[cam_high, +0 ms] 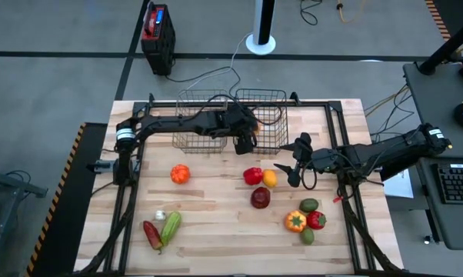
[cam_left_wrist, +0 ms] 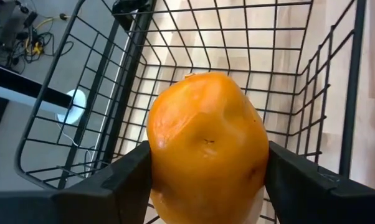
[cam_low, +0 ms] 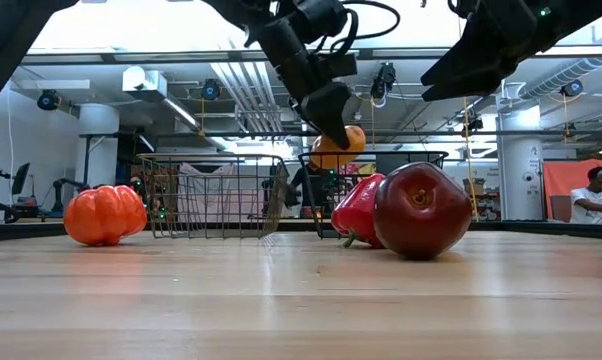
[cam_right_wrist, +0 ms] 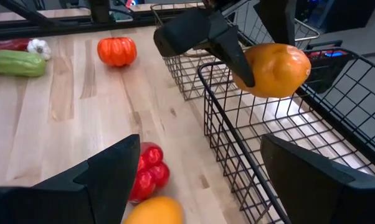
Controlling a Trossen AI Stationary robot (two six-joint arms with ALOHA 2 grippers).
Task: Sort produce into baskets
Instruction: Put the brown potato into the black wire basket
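Note:
My left gripper [cam_high: 245,142] is shut on an orange fruit [cam_left_wrist: 206,143] and holds it over the right-hand one of two wire baskets [cam_high: 271,115]. The other basket [cam_high: 202,123] stands beside it on the left. Loose produce lies on the table: an orange ribbed fruit [cam_high: 180,174], a red pepper [cam_high: 252,175], a yellow fruit [cam_high: 270,178], a dark red apple [cam_high: 260,198], a long green one [cam_high: 171,227] and a garlic bulb [cam_high: 161,215]. My right gripper [cam_high: 288,171] hangs open above the red pepper and the yellow fruit, with nothing between its fingers. My left gripper pinches the orange fruit by two opposite sides [cam_left_wrist: 157,155] between its two fingers [cam_left_wrist: 122,183]. The fingers slant down from the table's left. The fruit [cam_right_wrist: 276,70] is lifted clear and hangs over the open basket, touching no wire that I can see.
A cluster of an orange pepper [cam_high: 295,221], a red piece [cam_high: 316,220] and two green pieces [cam_high: 309,205] lies near the table's right front. A red chili [cam_high: 151,235] lies at the left front. A black and red box [cam_high: 158,29] stands on the floor beyond the table.

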